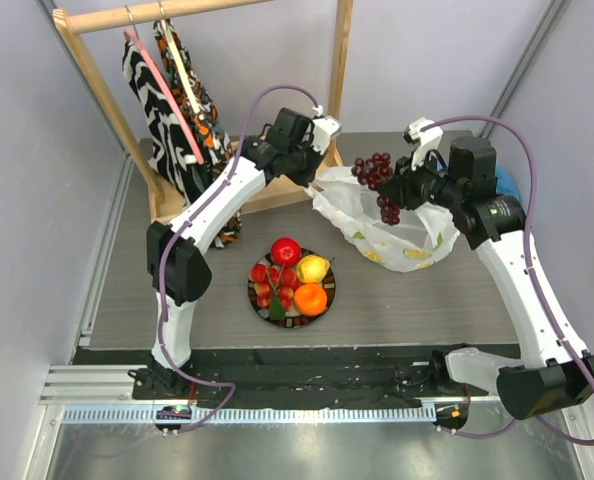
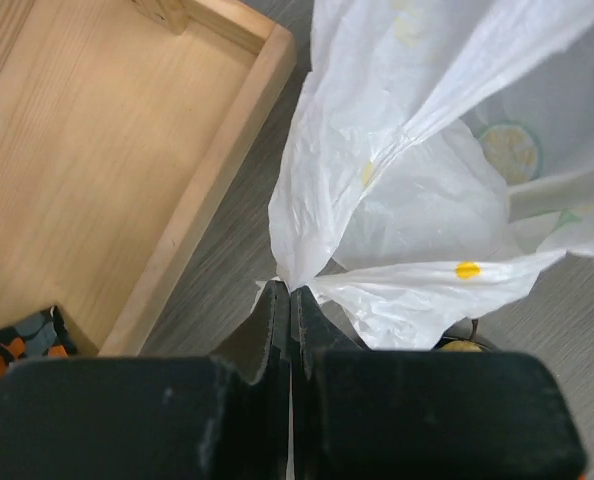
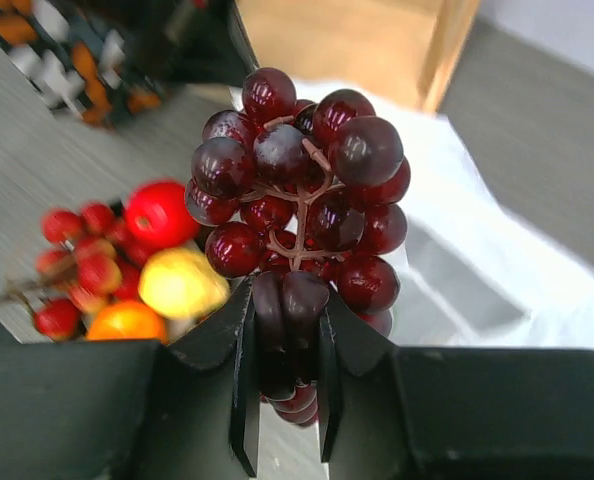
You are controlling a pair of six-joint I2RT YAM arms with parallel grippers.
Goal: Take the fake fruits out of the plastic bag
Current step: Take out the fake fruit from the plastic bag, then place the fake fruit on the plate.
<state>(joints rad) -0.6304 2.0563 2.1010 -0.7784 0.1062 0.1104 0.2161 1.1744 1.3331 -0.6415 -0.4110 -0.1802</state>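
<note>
1. Grey wood-grain bench (image 1: 209,300): carries all items listed below.
2. Pale wooden clothes rack (image 1: 97,90) at the far left of the bench, with black, white and orange patterned garments (image 1: 182,110) hung on it. The rack's flat base board shows in the left wrist view too.
3. Thin, crinkled, translucent white plastic bag (image 1: 397,235): lies at the far right of the bench between the two arms, slumped and partly spread. It carries yellow and pale green printed marks (seen close in the left wrist view).
4. Left pincer (image 2: 289,300): clenched on a gathered corner of the plastic bag (image 2: 407,200) beside the rack base, jaws pressed together with film pinched between them.
5. Right pincer (image 3: 287,330): clamped on the lower grapes of a glossy dark purple plastic grape bunch (image 3: 297,180). The bunch (image 1: 377,175) is held over the bag's open mouth; whether it touches the plastic cannot be told.
6. Round dark patterned plate (image 1: 329,285), mid-bench, well apart from the bag. On it:
   - glossy red apple (image 1: 285,250), far side;
   - yellow lemon (image 1: 313,268), right;
   - orange (image 1: 310,298), near right;
   - cluster of small red berries (image 1: 269,280) with a green leaf (image 1: 276,310), left.
</note>
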